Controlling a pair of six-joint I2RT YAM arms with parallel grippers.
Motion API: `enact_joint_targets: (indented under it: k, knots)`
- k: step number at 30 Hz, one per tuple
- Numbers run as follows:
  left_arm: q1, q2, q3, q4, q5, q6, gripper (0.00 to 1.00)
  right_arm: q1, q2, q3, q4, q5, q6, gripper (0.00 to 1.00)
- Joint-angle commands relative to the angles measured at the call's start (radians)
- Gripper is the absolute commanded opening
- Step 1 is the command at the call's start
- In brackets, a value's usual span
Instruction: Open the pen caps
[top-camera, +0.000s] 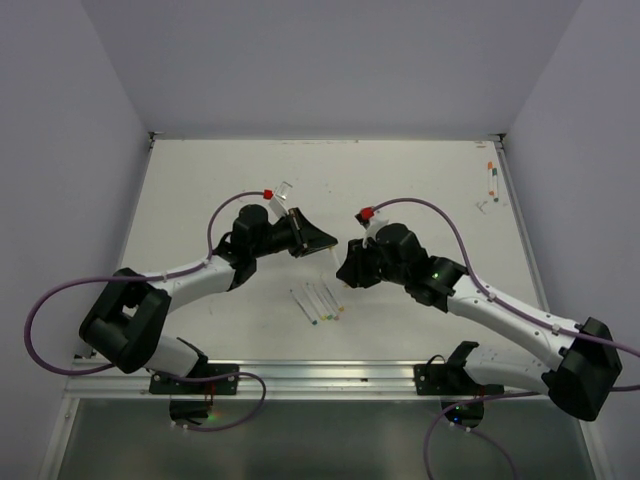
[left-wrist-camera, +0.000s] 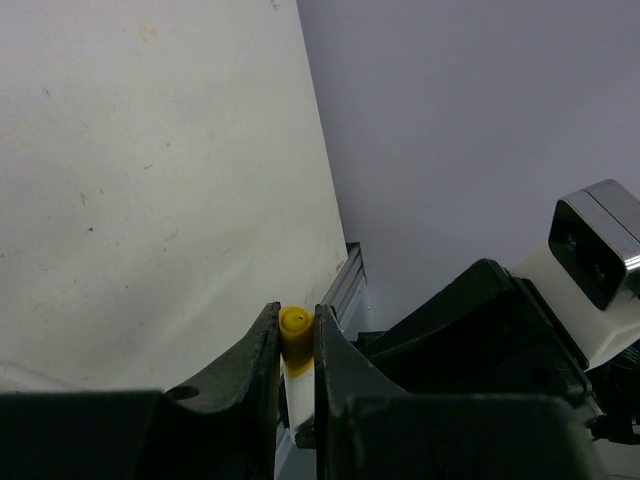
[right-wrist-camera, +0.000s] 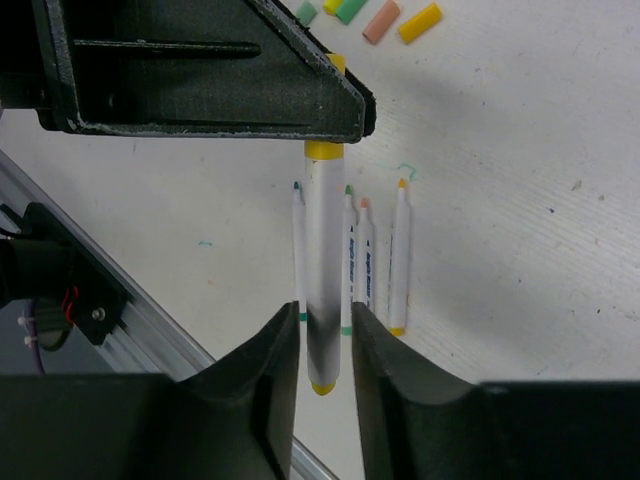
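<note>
Above the table (top-camera: 420, 190), yellow cap (left-wrist-camera: 294, 324) sits clamped in left end effector (left-wrist-camera: 296, 318), its pen (right-wrist-camera: 324, 240) between right end effector's open fingers; advised: close right end effector first, then pull straight apart along the pen, both grips firm.

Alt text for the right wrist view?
A white pen with a yellow cap spans between the right fingers, at the bottom, and the left fingers, at the top. Four uncapped pens and loose caps lie on the table beneath.
</note>
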Motion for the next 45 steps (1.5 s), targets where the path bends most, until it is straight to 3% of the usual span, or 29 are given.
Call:
enact_joint_targets:
  k: [1,5,13,16,17,21,24,31,45]
  knots:
    - [-0.008,0.004,-0.008,0.083,0.037,-0.014,0.0,0.004,0.02,0.017,0.036,0.023,-0.002,0.35]
    - [-0.008,0.004,-0.015,0.098,0.046,-0.026,0.0,0.004,0.057,0.055,0.039,0.023,-0.012,0.42]
    - [-0.008,0.004,-0.007,0.093,0.049,-0.017,0.0,0.004,0.139,0.116,0.051,0.028,-0.014,0.38]
    - [-0.008,0.013,-0.002,0.08,0.046,-0.017,0.0,0.004,0.166,0.127,0.052,0.013,-0.012,0.06]
    - [-0.008,0.016,0.008,0.068,0.04,-0.012,0.0,0.004,0.173,0.121,0.051,0.003,-0.006,0.0]
    - [-0.005,0.04,0.053,-0.001,-0.035,0.007,0.0,0.027,0.172,0.081,0.043,0.045,0.015,0.0]
    - [0.004,0.077,0.12,-0.139,-0.113,0.043,0.0,0.068,0.175,0.052,0.004,0.125,0.018,0.0]
    - [0.076,0.116,0.146,-0.184,-0.204,0.017,0.0,0.159,0.155,-0.02,-0.061,0.278,0.052,0.0]
    - [0.144,0.056,0.205,-0.282,-0.368,-0.02,0.0,0.211,0.096,-0.098,-0.067,0.279,0.069,0.0]
